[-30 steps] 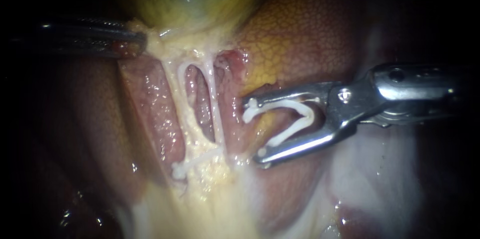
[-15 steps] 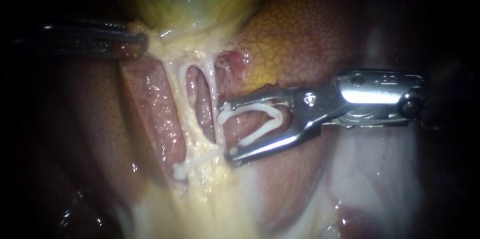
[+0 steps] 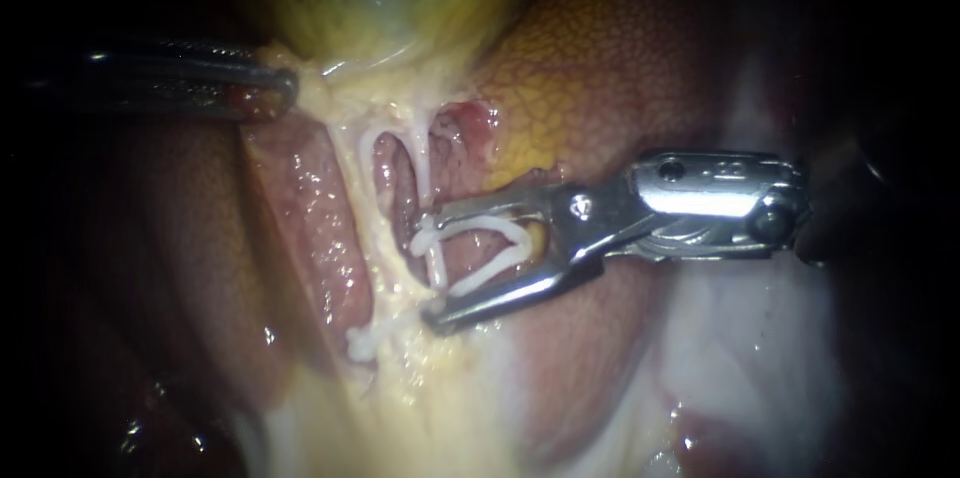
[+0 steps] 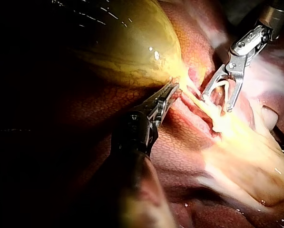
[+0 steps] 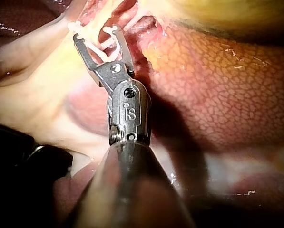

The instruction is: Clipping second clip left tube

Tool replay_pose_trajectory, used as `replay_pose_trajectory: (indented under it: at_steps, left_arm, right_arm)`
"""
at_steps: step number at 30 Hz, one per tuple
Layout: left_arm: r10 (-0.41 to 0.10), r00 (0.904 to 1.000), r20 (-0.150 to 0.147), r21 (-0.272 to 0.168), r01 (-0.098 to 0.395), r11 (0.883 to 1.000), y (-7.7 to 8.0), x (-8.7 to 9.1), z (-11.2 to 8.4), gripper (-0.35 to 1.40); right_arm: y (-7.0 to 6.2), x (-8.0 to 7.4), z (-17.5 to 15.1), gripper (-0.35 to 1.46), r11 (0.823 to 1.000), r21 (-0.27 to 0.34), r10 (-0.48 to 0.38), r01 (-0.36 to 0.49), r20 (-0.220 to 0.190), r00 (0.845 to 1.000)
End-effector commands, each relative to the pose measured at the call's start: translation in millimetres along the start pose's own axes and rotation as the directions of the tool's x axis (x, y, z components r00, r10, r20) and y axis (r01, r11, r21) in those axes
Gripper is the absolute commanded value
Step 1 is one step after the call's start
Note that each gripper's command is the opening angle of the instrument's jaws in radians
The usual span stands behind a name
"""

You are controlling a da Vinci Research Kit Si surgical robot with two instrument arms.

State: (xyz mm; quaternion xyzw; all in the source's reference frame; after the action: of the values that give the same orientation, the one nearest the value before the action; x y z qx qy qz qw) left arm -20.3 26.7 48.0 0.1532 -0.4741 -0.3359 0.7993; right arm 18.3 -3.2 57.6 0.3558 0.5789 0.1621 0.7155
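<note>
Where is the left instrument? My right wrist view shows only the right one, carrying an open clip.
Observer: The endoscope view shows the left instrument coming in from the left, jaws shut on tissue at the lower edge of the gallbladder.
Operator: Is any clip on already? I can't tell from here.
Observer: Yes. A shut clip lies farther from the gallbladder than the open clip held in the right instrument.
</note>
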Motion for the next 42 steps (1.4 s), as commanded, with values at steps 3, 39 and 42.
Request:
replay_pose_trajectory:
  at_steps: [3,39,42]
  left_arm:
    - [0.000,1.0000,0.000,0.000,0.000,1.000,0.0,0.0,0.0,-0.35]
    - [0.000,1.0000,0.000,-0.002,0.000,1.000,0.0,0.0,0.3,-0.35]
    - [0.000,1.0000,0.000,-0.002,0.000,1.000,0.0,0.0,0.3,-0.35]
  right_arm:
    - [0.4,-0.4,0.4,0.50,1.000,-0.006,0.003,-0.003,0.000,1.000]
    - [-1.7,0.7,5.7,0.44,0.976,0.217,-0.007,0.033,-0.117,0.993]
    - [-2.2,1.0,5.8,0.42,0.973,0.229,-0.001,0.028,-0.120,0.993]
